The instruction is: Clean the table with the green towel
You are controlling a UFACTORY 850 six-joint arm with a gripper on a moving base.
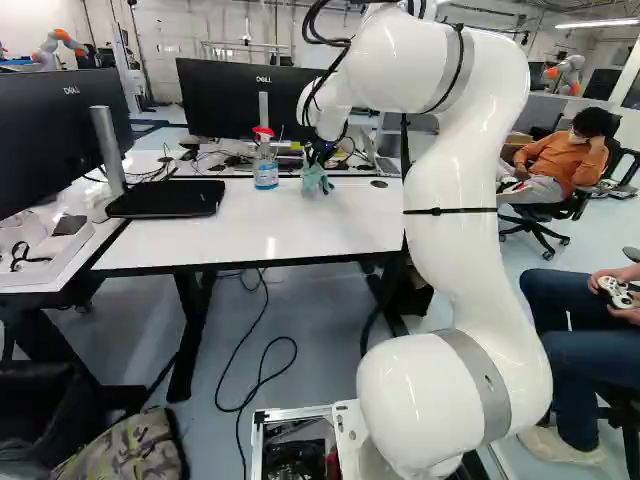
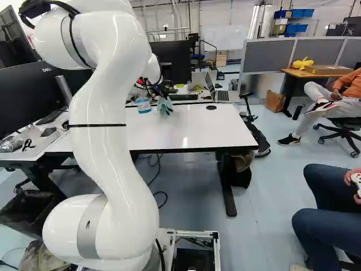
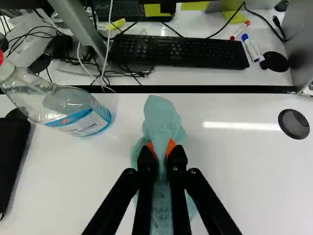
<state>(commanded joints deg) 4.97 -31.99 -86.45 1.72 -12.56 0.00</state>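
green towel [image 1: 316, 181] pinched, wiping strokes on the bench [image 1: 240, 228] look next

in the left base view, the towel hangs from the pincer [image 1: 319, 158] above the centre of the frame, by the far side of the bench. a spray bottle [image 1: 266, 170] stands just to its left, and a screen stand [image 1: 165, 198] sits further left.

in the right base view, the white top reaches well to the right of the towel, past a round black cap [image 2: 211, 107]; that stretch looks good for a long stroke.

in the wrist view, both orange pads [image 3: 171, 146] press the cloth from two sides, with its folds spilling out ahead of and under them. the step in hand seems to be bringing the towel down for the wipe. the next move calls for light downward pressure and a sweep away from the bottle, which a wide stroke could tip.
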